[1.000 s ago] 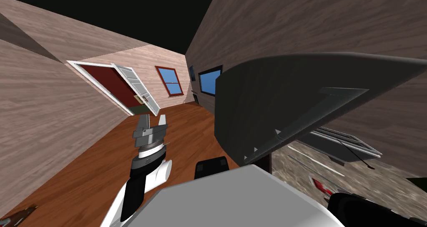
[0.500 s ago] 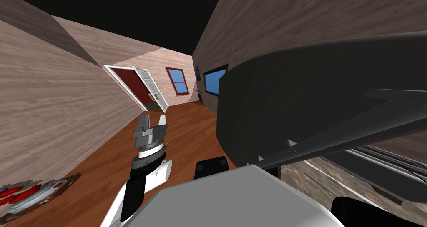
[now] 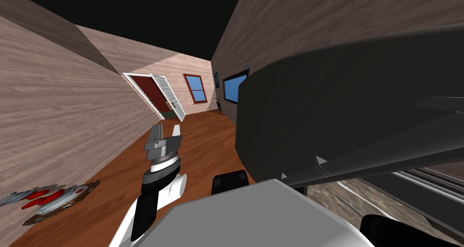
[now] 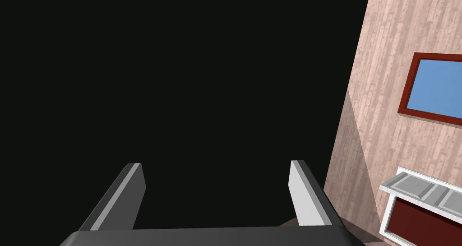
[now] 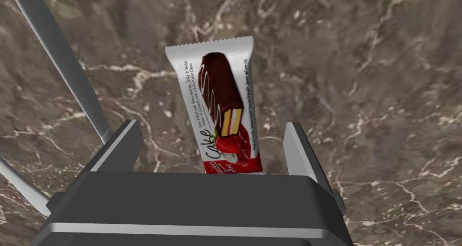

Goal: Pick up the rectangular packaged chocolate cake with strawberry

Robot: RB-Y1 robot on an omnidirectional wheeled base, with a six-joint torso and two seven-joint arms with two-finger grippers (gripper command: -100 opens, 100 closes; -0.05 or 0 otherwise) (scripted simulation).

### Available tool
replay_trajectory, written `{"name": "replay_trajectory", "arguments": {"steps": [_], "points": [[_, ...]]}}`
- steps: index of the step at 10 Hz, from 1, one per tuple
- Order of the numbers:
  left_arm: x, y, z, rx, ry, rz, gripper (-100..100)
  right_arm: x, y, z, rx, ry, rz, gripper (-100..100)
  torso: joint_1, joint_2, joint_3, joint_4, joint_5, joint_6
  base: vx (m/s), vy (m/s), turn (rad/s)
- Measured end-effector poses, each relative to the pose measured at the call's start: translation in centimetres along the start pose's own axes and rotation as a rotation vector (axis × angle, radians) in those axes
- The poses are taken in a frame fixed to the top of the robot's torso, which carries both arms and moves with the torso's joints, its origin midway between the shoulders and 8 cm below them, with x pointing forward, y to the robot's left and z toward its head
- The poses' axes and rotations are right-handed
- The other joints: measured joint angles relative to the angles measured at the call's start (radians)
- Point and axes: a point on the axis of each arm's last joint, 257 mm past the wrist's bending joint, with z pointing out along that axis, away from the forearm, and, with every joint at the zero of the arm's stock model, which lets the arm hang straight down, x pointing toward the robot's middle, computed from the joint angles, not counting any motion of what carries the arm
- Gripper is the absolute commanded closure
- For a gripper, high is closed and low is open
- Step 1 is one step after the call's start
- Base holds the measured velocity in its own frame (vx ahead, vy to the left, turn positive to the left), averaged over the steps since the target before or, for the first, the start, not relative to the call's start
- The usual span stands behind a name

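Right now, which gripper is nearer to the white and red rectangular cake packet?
Right. The right gripper hovers over the cake packet, fingers open; the left gripper, open, is raised and points upward.

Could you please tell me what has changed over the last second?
Only my view turned: the door and window slid rightward, and a red and grey patch came further in, low on the left. Nothing was gripped or released. The left gripper stayed raised, jaws open; the right gripper, jaws open, hovers over the cake.

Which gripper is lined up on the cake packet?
The right gripper: the cake packet sits framed by its open fingers; the left gripper is open and empty.
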Motion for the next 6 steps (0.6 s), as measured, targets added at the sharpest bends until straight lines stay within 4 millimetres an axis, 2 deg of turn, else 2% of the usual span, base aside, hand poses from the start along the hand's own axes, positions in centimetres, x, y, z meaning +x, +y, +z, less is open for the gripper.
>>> {"name": "replay_trajectory", "arguments": {"steps": [5, 6], "points": [[0.0, 0.0, 0.0, 0.0, 0.0, 0.0, 0, 1.3, 2.0, 2.3, -0.003, 0.001, 0.022, -100, -0.003, 0.0, 0.0, 0.001, -0.003, 0.0, 0.01, -0.026, 0.04], [0.0, 0.0, 0.0, 0.0, 0.0, 0.0, 0, 1.4, 2.1, 2.4, -0.003, 0.001, 0.022, 100, -0.005, 0.001, 0.001, 0.001, -0.004, 0.0, 0.0, 0.0, 0.0]]}}
